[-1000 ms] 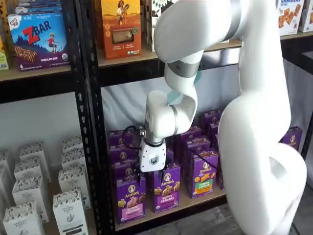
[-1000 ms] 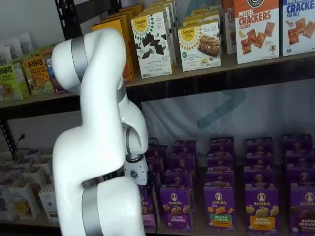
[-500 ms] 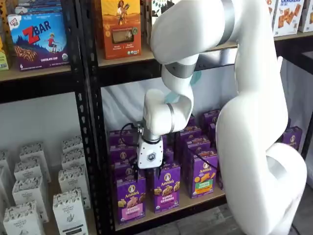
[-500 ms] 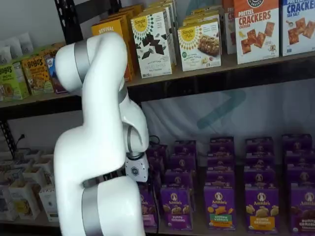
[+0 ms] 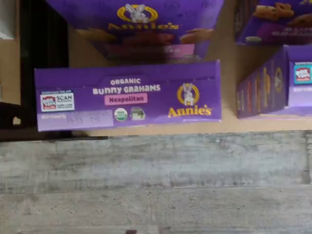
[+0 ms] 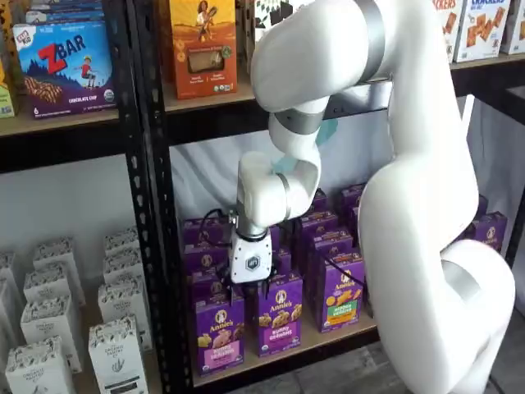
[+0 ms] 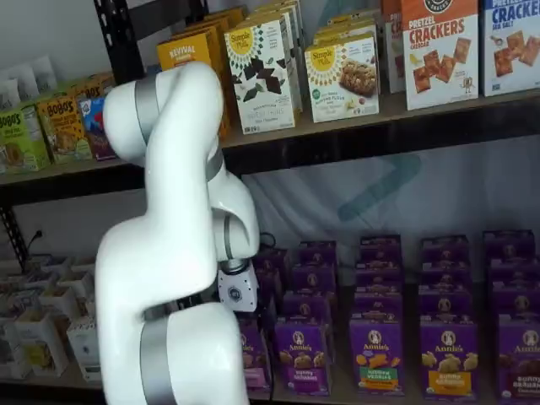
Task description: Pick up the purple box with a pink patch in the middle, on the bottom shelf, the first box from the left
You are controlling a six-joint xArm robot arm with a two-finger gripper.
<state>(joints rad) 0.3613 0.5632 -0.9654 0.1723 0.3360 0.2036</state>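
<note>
The purple box (image 6: 219, 332) stands upright at the left front of the bottom shelf (image 6: 316, 342), with a pink band across its lower front. The wrist view shows its purple top (image 5: 126, 95) with a pink "Neapolitan" label, at the shelf's front edge. My gripper (image 6: 257, 286) hangs just above the front row, over the gap between this box and its right neighbour. Only dark stubs of the fingers show under the white body, but they are open. In a shelf view the arm hides most of the box (image 7: 254, 354), and the gripper's white body (image 7: 236, 292) is above it.
An alike purple box (image 6: 280, 313) with a purple band stands right of the target, then one with a green-orange patch (image 6: 344, 292). More purple boxes stand in rows behind. A black upright (image 6: 152, 205) is close on the left. White boxes (image 6: 115, 353) fill the neighbouring bay.
The gripper has drifted a little to the left and slightly up over the front row. The boxes have not moved.
</note>
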